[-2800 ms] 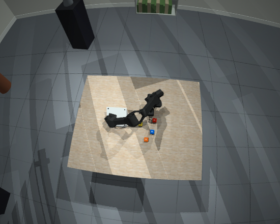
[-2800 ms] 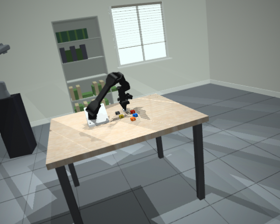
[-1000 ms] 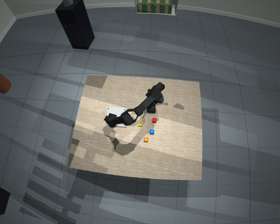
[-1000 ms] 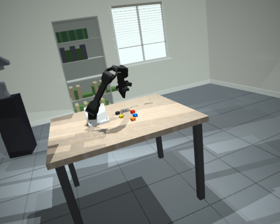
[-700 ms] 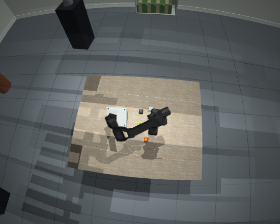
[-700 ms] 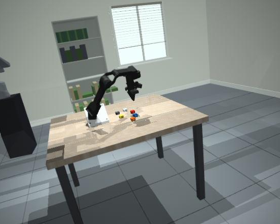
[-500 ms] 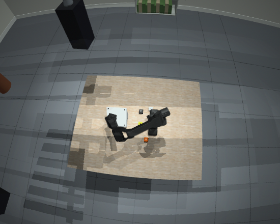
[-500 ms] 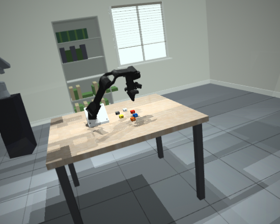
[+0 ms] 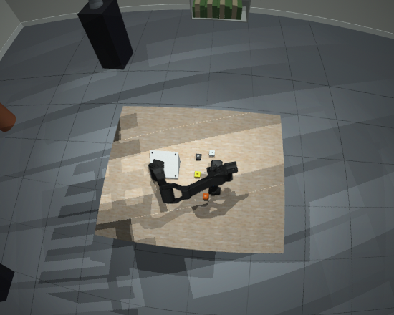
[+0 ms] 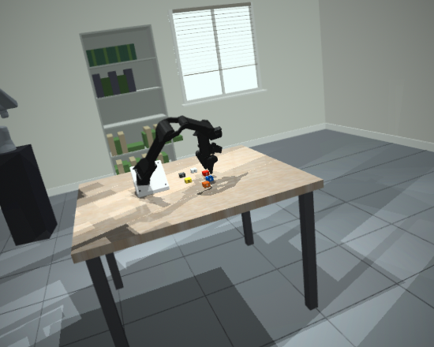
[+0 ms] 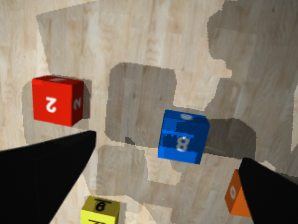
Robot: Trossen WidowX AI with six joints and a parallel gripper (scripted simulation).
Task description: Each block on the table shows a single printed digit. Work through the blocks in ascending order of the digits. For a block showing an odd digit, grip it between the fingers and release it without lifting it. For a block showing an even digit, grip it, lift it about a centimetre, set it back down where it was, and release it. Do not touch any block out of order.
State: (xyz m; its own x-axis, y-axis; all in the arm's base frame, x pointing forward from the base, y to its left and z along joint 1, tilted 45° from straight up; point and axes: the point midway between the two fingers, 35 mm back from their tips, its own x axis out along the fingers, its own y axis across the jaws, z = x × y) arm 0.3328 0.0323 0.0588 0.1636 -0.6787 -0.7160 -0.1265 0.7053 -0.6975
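My gripper (image 10: 211, 170) (image 11: 168, 151) is open and empty, with its fingertips above and on either side of the blue block (image 10: 209, 178) (image 11: 170, 145), which shows an 8. The red block (image 10: 205, 173) (image 11: 42, 102), showing a 2, sits beyond the left finger in the wrist view. The orange block (image 9: 205, 196) (image 10: 206, 184) (image 11: 234, 200) is partly behind the right finger; its digit is unclear. The yellow block (image 9: 197, 174) (image 10: 188, 180) (image 11: 107, 212) shows a barred 6 or 9. The black block (image 9: 198, 157) (image 10: 181, 174) and white block (image 9: 211, 153) (image 10: 193, 170) have unreadable digits. The arm hides red and blue in the top view.
The wooden table (image 9: 252, 229) (image 10: 262, 173) carries the blocks and the white base plate (image 9: 171, 165) (image 10: 159, 183) of the arm. Orange and red stand close to blue on opposite sides. Shadows of the arm fall around the blocks.
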